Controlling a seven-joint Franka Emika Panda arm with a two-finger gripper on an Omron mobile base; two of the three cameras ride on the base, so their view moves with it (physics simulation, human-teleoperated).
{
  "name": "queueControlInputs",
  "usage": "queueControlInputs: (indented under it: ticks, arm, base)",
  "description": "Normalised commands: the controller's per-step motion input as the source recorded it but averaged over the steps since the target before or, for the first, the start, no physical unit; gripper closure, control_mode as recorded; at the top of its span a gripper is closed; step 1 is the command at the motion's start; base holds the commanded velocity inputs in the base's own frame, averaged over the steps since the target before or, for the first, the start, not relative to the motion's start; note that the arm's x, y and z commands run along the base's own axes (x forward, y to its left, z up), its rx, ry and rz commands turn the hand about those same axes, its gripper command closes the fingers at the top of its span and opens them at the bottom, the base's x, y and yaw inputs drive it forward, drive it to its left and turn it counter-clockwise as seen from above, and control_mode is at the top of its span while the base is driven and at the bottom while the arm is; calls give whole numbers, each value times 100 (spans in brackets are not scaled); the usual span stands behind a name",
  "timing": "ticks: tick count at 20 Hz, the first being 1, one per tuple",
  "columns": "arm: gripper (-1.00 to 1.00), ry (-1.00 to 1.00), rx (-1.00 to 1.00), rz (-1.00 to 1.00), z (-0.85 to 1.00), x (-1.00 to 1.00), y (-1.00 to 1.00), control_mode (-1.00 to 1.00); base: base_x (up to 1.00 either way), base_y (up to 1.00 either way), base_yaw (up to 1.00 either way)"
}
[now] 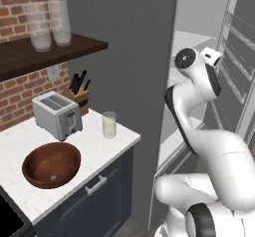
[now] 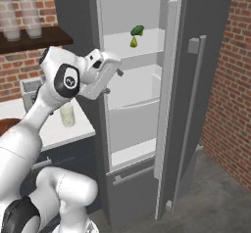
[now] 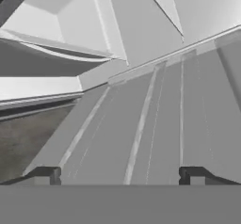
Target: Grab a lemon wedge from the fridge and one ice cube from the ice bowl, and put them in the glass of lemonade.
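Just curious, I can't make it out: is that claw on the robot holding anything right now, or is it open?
Gripper: open and holding nothing, its fingertips wide apart, in front of the open fridge.

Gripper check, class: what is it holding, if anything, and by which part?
Nothing. The gripper is open and empty, pointing into the open fridge.
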Motion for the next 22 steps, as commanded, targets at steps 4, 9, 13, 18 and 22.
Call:
queueControlInputs:
  ticks: [4,9,13,18,22]
  arm:
    - [-100,33,-30,-48,0,58,-69,-100]
    - [-100,33,-17,-44,-9,42,-71,-100]
    - [-100,14,-1,-28,-20,26,-61,-100]
    - [-100,2,0,-19,-9,16,-76,-100]
    - [-100,0,0,-19,0,0,-99,-100]
  base:
    - [0,0,0]
    - [0,0,0]
    - [0,0,0]
    - [0,0,0]
    - [0,0,0]
